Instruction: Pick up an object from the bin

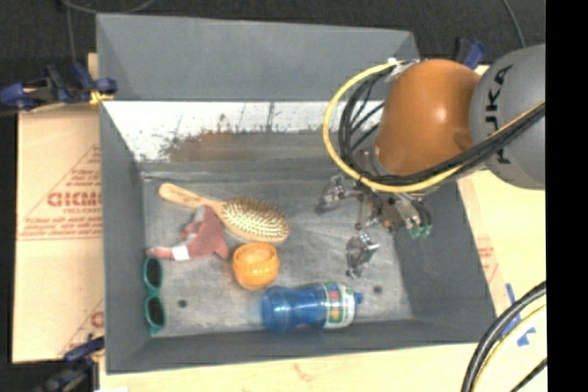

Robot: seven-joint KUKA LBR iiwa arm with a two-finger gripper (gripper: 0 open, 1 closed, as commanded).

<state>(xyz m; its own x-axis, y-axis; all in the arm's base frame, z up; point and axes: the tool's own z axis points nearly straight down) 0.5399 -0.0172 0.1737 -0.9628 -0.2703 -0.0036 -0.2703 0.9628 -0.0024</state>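
My gripper (345, 228) hangs low over the bin's right half, below the orange wrist cover. Its two fingers (359, 254) stand spread apart, open, with only bare bin floor between them. A blue plastic bottle (306, 308) with a green and white label lies on its side along the front wall, just below and left of the gripper. An orange round cup-like thing (254, 264) sits left of the gripper. Behind that lies a wooden hairbrush (241, 215), its handle pointing to the back left.
A pink and red soft toy (201, 239) lies beside the brush. Green sunglasses (152, 293) rest against the left wall at the front. The arm and its cables cover the bin's right back corner.
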